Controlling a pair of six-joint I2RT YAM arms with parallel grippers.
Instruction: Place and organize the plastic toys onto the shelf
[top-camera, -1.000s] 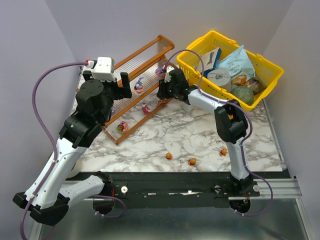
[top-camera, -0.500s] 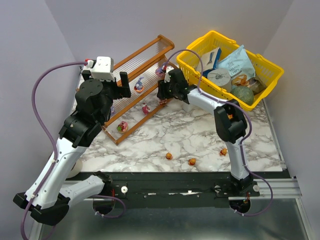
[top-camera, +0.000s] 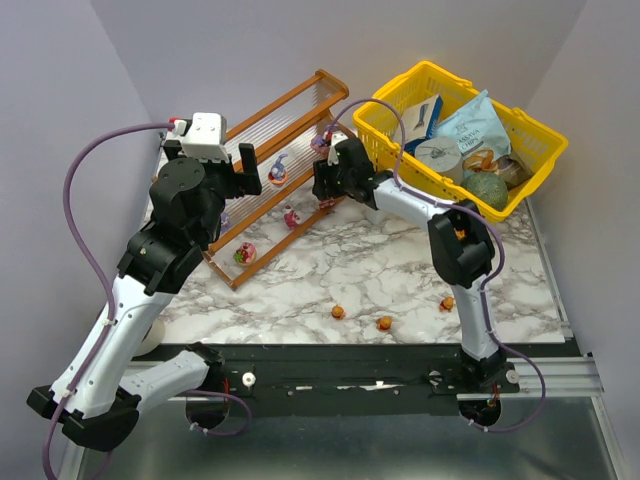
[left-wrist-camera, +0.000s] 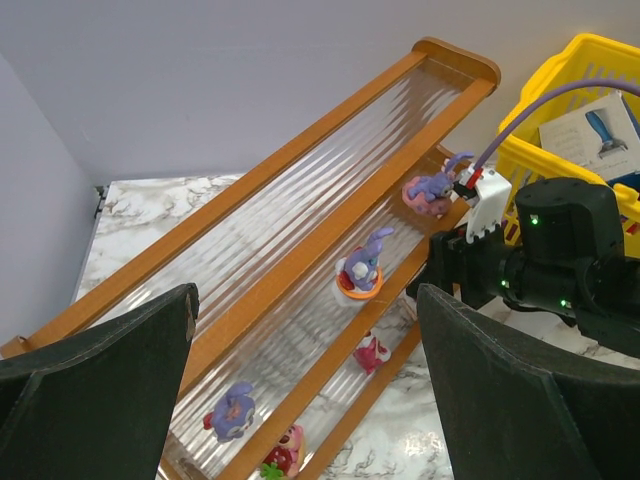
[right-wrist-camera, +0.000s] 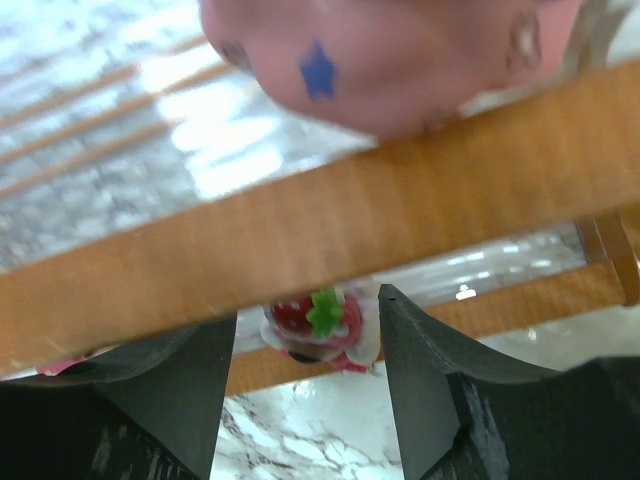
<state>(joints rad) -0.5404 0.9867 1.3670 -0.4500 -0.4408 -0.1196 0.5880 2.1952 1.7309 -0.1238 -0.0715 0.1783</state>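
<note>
Shelf (left-wrist-camera: 300, 150) holds six toys (left-wrist-camera: 362, 270); counter (top-camera: 400, 270), four orange ones (top-camera: 339, 311).
Tiny purple, pink, red; left tool (left-wrist-camera: 305, 300) and right tool (right-wrist-camera: 308, 310) both spread.

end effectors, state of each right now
Left end effector: open, empty.
Right end effector: open, straddling the small red strawberry-shaped plastic toy on the brown wooden shelf.

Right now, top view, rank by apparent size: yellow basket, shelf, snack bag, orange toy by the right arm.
1. yellow basket and shelf: look about alike, shelf partly hidden by the left arm, so unranked.
2. snack bag.
3. orange toy, smallest by far.
</note>
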